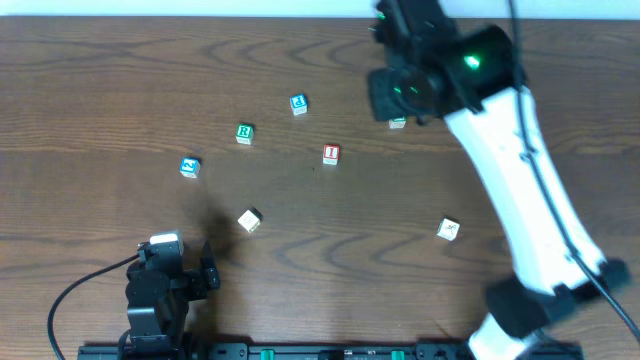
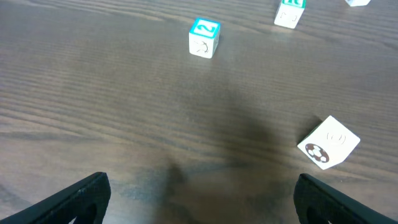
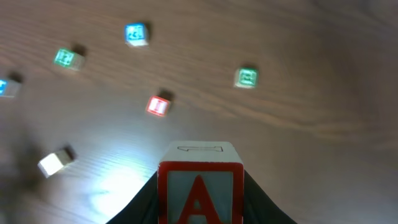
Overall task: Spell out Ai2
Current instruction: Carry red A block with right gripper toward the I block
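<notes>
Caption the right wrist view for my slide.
Right jaws grip the red A cube over the table, the red I cube lying beyond.

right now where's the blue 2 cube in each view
overhead: blue 2 cube left of centre, on the bare wood.
left wrist: upper middle, its 2 facing up.
right wrist: cut off at the left edge, blurred.
shared landmark: green R cube, the nearest cube to it in all three.
</notes>
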`<state>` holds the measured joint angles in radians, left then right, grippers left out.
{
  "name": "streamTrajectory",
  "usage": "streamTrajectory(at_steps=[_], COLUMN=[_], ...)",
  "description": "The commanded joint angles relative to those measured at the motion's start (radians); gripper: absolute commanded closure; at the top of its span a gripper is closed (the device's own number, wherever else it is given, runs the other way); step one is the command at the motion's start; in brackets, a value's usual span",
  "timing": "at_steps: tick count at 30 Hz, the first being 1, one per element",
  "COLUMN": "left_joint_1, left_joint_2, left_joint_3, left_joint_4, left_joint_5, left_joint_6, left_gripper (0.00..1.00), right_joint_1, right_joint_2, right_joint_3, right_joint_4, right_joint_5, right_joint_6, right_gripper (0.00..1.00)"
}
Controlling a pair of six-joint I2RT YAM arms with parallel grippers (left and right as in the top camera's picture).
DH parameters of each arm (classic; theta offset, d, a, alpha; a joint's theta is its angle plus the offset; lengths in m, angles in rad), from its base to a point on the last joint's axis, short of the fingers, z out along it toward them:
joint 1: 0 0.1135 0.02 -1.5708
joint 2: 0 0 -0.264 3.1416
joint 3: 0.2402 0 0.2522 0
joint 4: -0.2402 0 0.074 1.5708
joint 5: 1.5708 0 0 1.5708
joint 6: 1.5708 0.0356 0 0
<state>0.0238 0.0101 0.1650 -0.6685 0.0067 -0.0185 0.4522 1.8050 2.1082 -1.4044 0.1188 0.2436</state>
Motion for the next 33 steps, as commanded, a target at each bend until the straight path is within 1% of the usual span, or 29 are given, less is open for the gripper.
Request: streamTrajectory(at_steps=[1,2,6,9,11,14,19,25,30,33], left_joint_1=[0.004,0.004,0.004,0.004,0.004,0.004,0.004,0.004,0.004,0.004], left_joint_2=[-0.006,-0.006,-0.006,-0.006,-0.006,-0.006,-0.006,-0.006,-0.006,-0.006], left_joint_3=[-0.008,-0.008,-0.008,-0.008,-0.008,-0.008,-0.008,-0.008,-0.008,-0.008], left_joint_4=[-0.008,-0.008,-0.008,-0.008,-0.008,-0.008,-0.008,-0.008,-0.008,-0.008], left_joint_5=[-0.014,-0.014,-0.014,-0.014,-0.014,-0.014,-0.014,-0.014,-0.014,-0.014], left_joint_6=[0.004,0.004,0.004,0.004,0.004,0.004,0.004,0.004,0.004,0.004], left_gripper=[0.05,0.05,0.05,0.05,0.05,0.04,0.05,0.05,0.04,0.05], right_joint_1=[-0.032,-0.026,-0.005,0.024,0.04,0.05,0.054,0.07,0.14,0.193], right_joint_2=[-0.093,-0.102,-0.089,-0.06,-0.034,0.032,0.122,0.137,0.147,0.206], right_joint_3=[-0.274,-0.353,-0.566,-0.673,-0.712,-0.718,-0.718,-0.701,-0.621,-0.521], right_joint_4=[0.126,0.186,0.354,0.483,0.551,0.593,0.647,0.714,0.737,0.73], right_joint_5=[0.037,0.039,0.037,0.041,0.042,0.042,0.039,-0.011,-0.04,-0.039], right_joint_6=[0.016,0.041,0.169,0.214,0.246,0.299,0.302,0.302,0.302,0.302], right_gripper=[0.98,0.99,0.99,0.99,0.99,0.99,0.99,0.99,0.98,0.98])
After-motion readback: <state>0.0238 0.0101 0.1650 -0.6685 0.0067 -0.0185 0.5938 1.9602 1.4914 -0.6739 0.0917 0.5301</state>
